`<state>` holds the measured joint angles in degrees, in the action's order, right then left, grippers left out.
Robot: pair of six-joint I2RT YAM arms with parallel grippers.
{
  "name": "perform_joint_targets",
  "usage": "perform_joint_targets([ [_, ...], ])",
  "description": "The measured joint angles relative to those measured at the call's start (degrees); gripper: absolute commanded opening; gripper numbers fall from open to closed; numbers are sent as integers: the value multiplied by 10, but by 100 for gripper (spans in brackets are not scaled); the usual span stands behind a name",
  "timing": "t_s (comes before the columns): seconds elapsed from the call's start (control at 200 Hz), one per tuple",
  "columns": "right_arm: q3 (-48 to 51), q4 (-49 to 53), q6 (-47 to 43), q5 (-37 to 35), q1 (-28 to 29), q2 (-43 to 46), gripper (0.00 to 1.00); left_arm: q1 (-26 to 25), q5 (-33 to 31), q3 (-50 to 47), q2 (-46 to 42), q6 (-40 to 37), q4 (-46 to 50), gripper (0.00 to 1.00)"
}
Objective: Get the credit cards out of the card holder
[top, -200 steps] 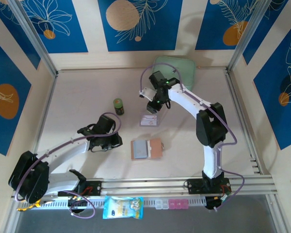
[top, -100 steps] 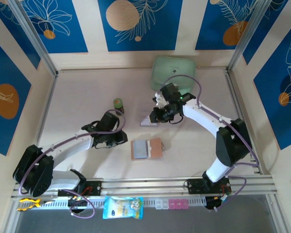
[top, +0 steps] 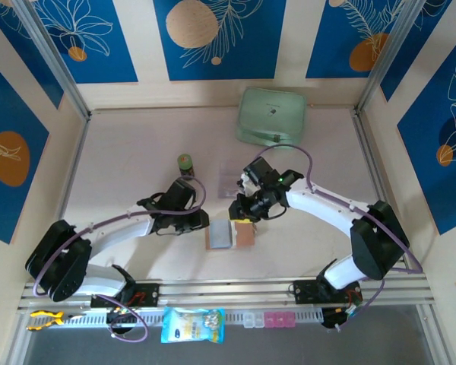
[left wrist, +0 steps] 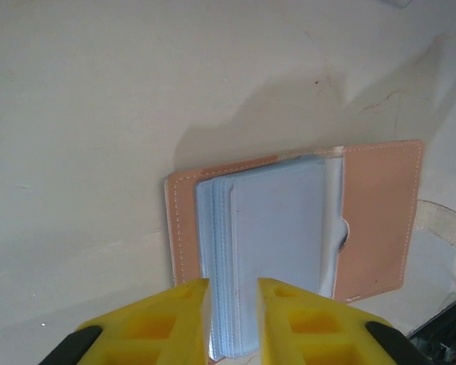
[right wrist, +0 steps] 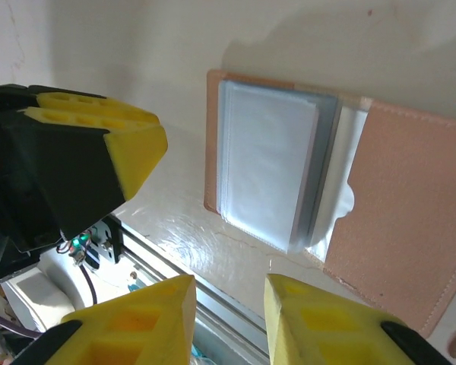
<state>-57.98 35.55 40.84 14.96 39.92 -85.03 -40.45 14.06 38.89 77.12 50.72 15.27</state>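
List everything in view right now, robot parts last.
wallet: 1, tan, open flat, front centre
cards: stack, count unclear, pale grey-blue, in the wallet
case: 1, mint green, table back
bottle: 1, green, left of centre
clear tray: 1, transparent, behind wallet
snack packet: 1, blue, front rail
small boxes: 2, pink and clear, front rail
left pincer: 1, yellow, open, at wallet's card edge
right pincer: 1, yellow, open, over wallet
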Motion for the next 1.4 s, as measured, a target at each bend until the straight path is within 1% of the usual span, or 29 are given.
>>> perform_joint_targets([
  [0.06, 7, -4, 7, -3, 6, 0, 30, -3, 2, -8, 1, 6, -5, 25],
  [0.16, 17, -14, 18, -8, 15, -2, 28, -10, 5, -11, 8, 13, -12, 22],
  [0.325, 29, -43, 35, -8, 27, -19, 20, -22, 5, -11, 18, 22, -20, 16],
  [0.54, 30, -60, 41, -8, 36, -56, 15, -35, 5, -16, 20, 36, -27, 8],
  [0.815, 30, -77, 43, -7, 44, -81, 14, -37, 5, -16, 45, 39, -21, 7],
  [0.915, 30, -81, 45, -8, 47, -85, 16, -37, 5, -16, 51, 38, -16, 6],
  [1.4, 26, -90, 47, -13, 59, -131, 15, -37, -8, -7, 70, 28, 18, 6],
])
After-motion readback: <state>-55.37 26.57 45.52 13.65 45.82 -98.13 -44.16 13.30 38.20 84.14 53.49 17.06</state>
